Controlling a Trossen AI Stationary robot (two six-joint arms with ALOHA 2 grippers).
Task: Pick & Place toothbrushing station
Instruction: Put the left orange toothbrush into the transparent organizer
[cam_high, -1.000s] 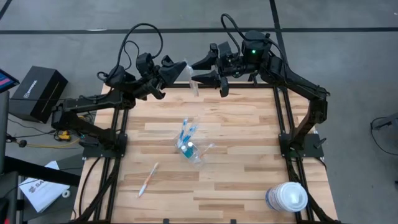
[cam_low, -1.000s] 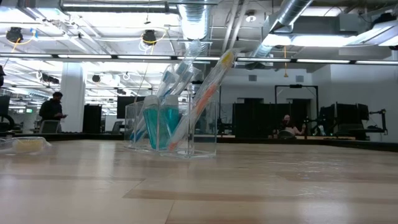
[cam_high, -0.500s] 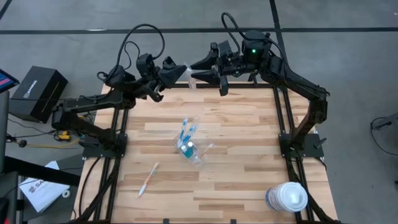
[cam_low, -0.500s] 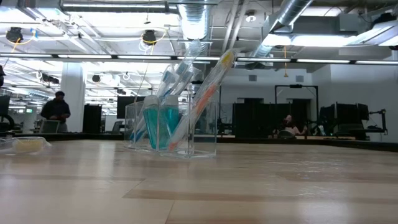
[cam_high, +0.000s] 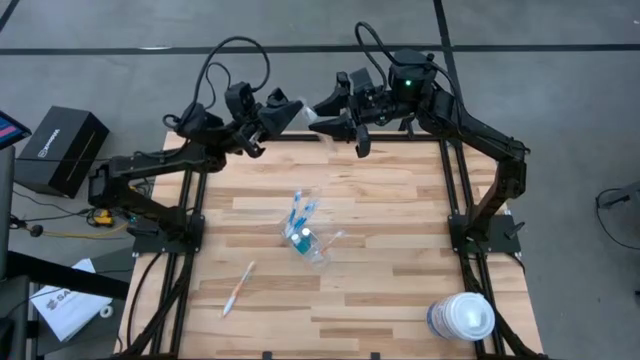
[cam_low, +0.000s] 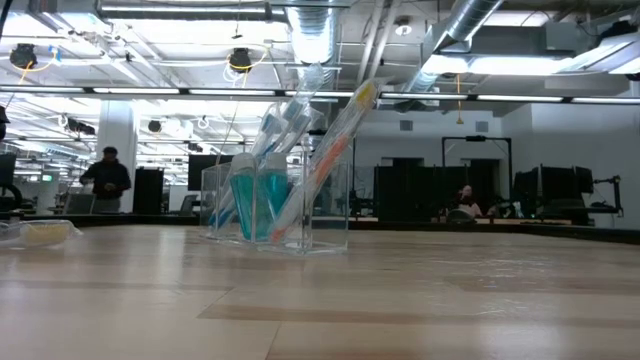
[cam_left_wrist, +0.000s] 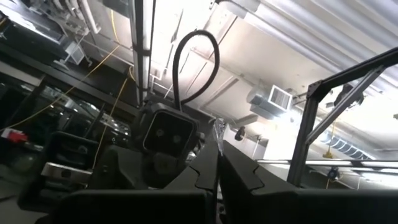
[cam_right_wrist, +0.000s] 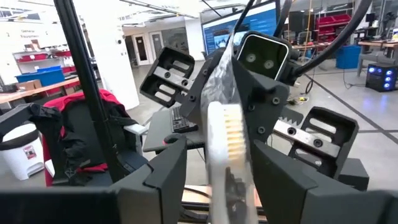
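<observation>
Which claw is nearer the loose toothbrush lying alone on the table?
Left. The left claw is up at the table's far edge, on the loose toothbrush's side. The right claw, part open around a wrapped toothbrush, is beside it, slightly farther across.

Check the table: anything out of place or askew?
One toothbrush lies flat by itself near the table's left front, apart from the clear holder at the middle. The brushes in that holder lean. The left gripper holds a wrapped brush at the far edge.
</observation>
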